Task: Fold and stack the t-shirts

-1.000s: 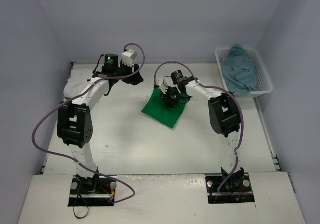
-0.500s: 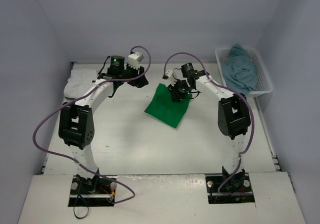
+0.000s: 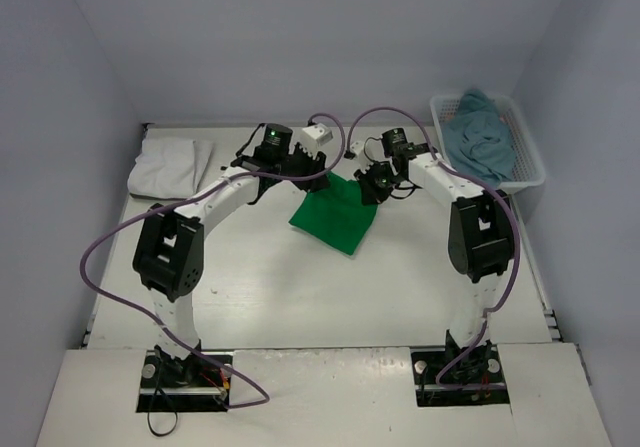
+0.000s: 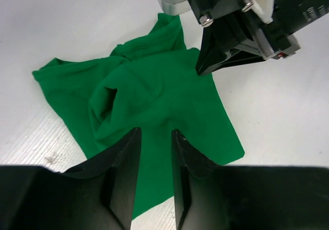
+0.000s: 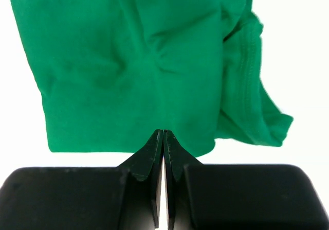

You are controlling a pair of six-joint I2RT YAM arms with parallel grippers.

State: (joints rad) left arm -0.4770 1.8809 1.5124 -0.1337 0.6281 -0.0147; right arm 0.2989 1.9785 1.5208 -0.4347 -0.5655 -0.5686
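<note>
Gripper (image 5: 163, 133), right, shut and empty above green t-shirt (image 5: 118, 60).

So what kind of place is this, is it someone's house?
Probably a robot test booth, not a house: a left arm and right arm bolted to a white table, plain walls closing it in, a bright green t-shirt to fold.

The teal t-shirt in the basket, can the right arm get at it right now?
Probably not straight away: the right gripper is empty but shut, above the green t-shirt. Otherwise the way looks free: the teal t-shirt lies uncovered in the basket on that arm's side.
</note>
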